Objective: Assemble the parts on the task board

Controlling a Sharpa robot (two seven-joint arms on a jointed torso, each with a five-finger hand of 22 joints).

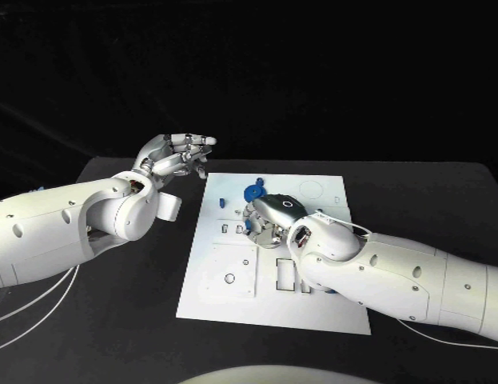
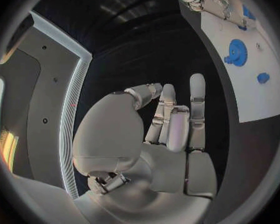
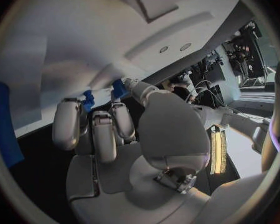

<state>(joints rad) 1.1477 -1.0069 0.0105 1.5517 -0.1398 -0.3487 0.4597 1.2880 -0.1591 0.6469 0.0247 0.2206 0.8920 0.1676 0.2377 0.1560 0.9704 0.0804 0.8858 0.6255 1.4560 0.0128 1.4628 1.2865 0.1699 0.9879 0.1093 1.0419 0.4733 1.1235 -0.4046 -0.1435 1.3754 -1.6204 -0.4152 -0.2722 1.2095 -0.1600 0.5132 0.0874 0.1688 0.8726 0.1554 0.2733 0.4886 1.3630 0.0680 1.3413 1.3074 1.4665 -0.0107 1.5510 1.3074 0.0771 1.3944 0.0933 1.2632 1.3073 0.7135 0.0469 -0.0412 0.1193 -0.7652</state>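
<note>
1. Head view: the right hand (image 1: 274, 214) is held over the task board (image 1: 232, 280), near the middle of its far half, fingers curled under. A blue gear (image 1: 250, 194) lies just beyond it toward the far edge. The left hand (image 1: 177, 156) hovers off the board's far left corner, fingers loosely curled on nothing.
2. Left wrist view: that hand's fingers (image 2: 197, 97) stand upright, holding nothing.
3. Right wrist view: fingertips (image 3: 68, 129) appear beside small blue parts (image 3: 120, 88) at the board. Whether they pinch one, I cannot tell. My call: seat it squarely, press straight down, no twisting.
</note>
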